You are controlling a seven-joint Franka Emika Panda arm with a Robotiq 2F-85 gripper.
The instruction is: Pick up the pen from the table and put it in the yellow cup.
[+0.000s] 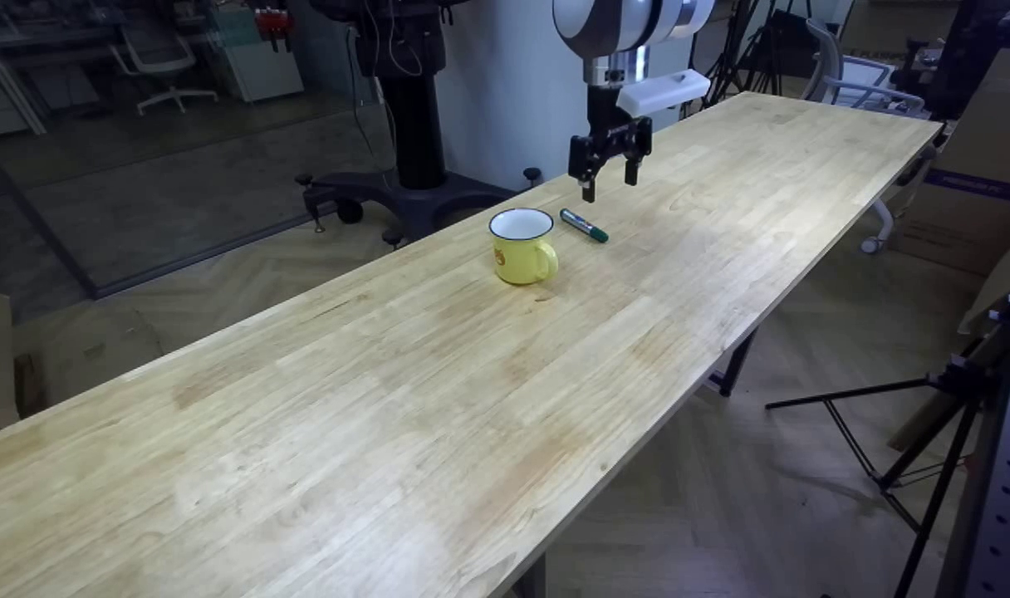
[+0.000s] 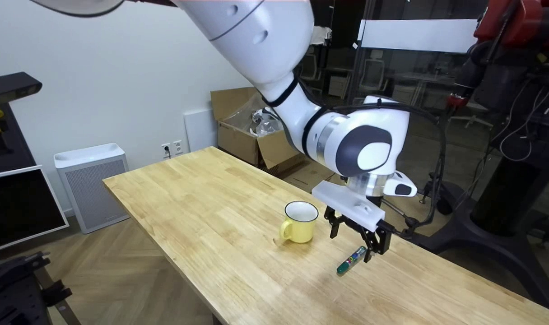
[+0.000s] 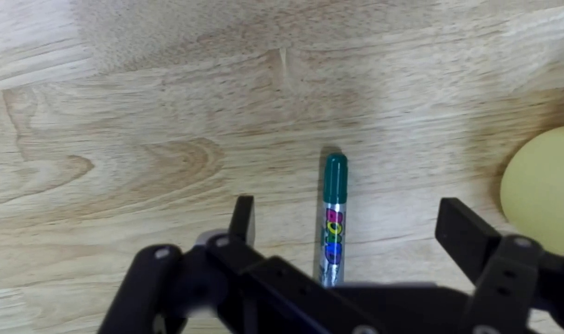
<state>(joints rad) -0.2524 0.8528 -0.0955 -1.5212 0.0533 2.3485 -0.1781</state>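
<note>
The pen is a marker with a green cap and a silver body with coloured letters. It lies on the wooden table in both exterior views (image 1: 584,225) (image 2: 351,260). In the wrist view the pen (image 3: 335,218) lies between the two fingers, its rear end hidden by the gripper body. My gripper (image 1: 610,186) is open and empty, above the table (image 1: 438,365) over the pen; it also shows in an exterior view (image 2: 351,247) and in the wrist view (image 3: 346,208). The yellow cup (image 1: 517,259) stands upright beside the pen, handle outward; it also shows here (image 2: 300,230) and partly in the wrist view (image 3: 541,185).
In an exterior view, a cardboard box (image 2: 238,142) and a white air purifier (image 2: 94,189) stand on the floor past the table's end. A dark wheeled stand (image 1: 418,133) is near the table's long edge. A tripod (image 1: 912,465) stands on the opposite side.
</note>
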